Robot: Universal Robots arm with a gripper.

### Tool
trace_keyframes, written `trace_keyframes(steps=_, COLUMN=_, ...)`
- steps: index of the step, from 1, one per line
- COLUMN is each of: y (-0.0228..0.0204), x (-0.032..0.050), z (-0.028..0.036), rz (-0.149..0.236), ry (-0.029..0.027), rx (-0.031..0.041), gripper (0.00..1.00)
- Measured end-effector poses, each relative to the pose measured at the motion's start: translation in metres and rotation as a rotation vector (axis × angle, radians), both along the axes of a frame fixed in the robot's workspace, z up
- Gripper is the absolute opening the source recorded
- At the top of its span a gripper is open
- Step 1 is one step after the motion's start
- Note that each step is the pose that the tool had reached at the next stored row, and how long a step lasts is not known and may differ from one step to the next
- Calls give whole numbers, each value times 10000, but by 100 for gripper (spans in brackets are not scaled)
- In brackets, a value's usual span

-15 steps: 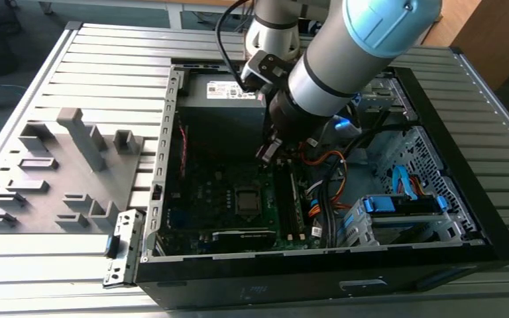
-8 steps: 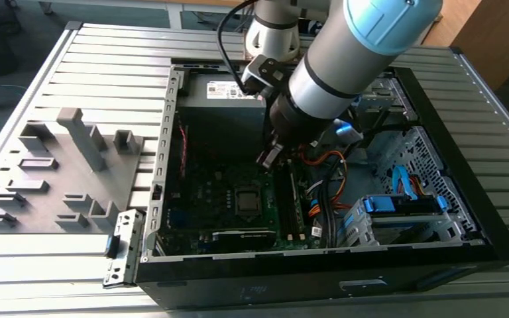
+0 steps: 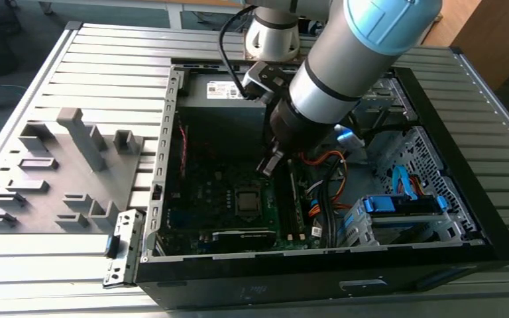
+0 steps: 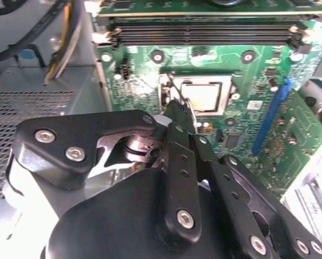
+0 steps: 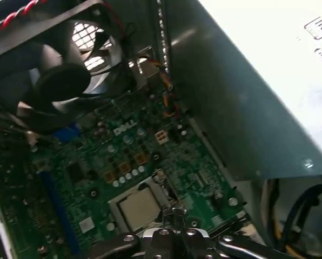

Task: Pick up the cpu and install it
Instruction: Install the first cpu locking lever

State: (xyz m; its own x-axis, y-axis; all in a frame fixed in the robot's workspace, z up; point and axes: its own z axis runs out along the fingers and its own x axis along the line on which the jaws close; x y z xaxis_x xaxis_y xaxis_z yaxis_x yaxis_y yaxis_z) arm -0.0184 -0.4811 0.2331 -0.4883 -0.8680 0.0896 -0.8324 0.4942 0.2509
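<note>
item: cpu (image 5: 138,209) sitting in motherboard socket | gripper (image 4: 178,110) hovering just beside it, fingers pinched together, holding nothing | risk: you're grazing the socket frame (image 4: 166,91) if drifting sideways

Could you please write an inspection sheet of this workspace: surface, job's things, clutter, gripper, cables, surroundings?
Surface: ribbed metal table carrying an open computer case.
Job's things: the cpu lies flat in its socket on the green motherboard; its pale top also appears in the second wrist view.
Clutter: grey parts holder on the table at the exterior view's left, beside the case.
Gripper: the gripper is inside the case, its fingertips shut together at the socket's edge, holding nothing.
Cables: orange and black wires and blue cables in the case; red-black twisted fan wire.
Surroundings: black case fan, grey power-supply box, memory slots.
</note>
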Motion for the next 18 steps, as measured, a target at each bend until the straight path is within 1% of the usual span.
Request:
trace_keyframes(steps=4, y=-83, x=0, z=-37, rz=0, ry=7, rx=-67, gripper=11)
trace_keyframes(steps=8, y=-177, x=0, z=-83, rz=0, ry=8, rx=-92, gripper=11)
trace_keyframes(steps=9, y=-222, x=0, z=-114, rz=-1, ry=8, rx=-98, gripper=11)
trace_keyframes(steps=10, y=-237, x=-1, z=-138, rz=-2, ry=9, rx=-119, gripper=11)
trace_keyframes(steps=12, y=-237, x=0, z=-157, rz=3, ry=13, rx=-160, gripper=11)
trace_keyframes(steps=14, y=-228, x=1, z=-165, rz=23, ry=13, rx=-163, gripper=11)
trace_keyframes(steps=17, y=-188, x=-9, z=-182, rz=25, ry=12, rx=-162, gripper=11)
trace_keyframes(steps=18, y=-180, x=-13, z=-199, rz=25, ry=11, rx=-184, gripper=11)
